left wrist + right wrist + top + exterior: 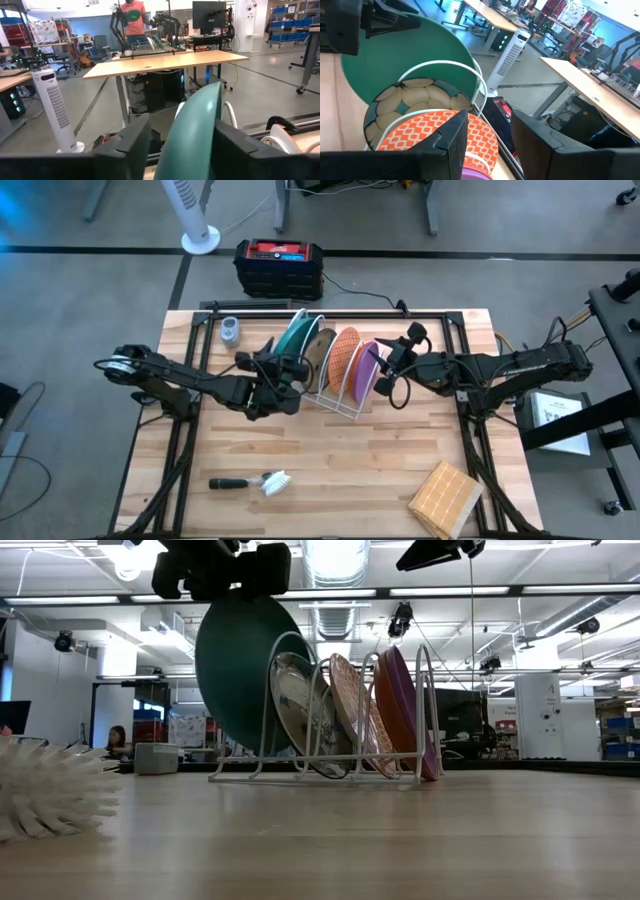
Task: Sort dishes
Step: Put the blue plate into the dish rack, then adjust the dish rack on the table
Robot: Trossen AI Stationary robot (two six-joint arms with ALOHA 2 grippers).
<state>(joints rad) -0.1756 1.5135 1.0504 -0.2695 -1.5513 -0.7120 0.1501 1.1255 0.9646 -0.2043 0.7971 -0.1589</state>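
A white wire rack stands at the table's middle with five plates on edge in it. From left to right they are teal-green, brownish speckled, patterned orange, plain orange and purple. My left gripper is letting go of the teal plate at the rack's left end. My right gripper is open and empty, just above the rack's right end by the purple plate. Its fingers stand at the purple plate and touch nothing. My left gripper's two fingers are opening off the teal plate's upper rim, one on each face. The fingers come at it level from the table's front side, high up by the rim's top. The plate stands on edge, tilted, its lower edge down in the rack; whether it rests there I cannot tell.
A dish brush lies near the front left; its bristles show in the low view. A square wooden block lies at the front right. A small grey object sits at the far left. A black and red box stands beyond the far edge.
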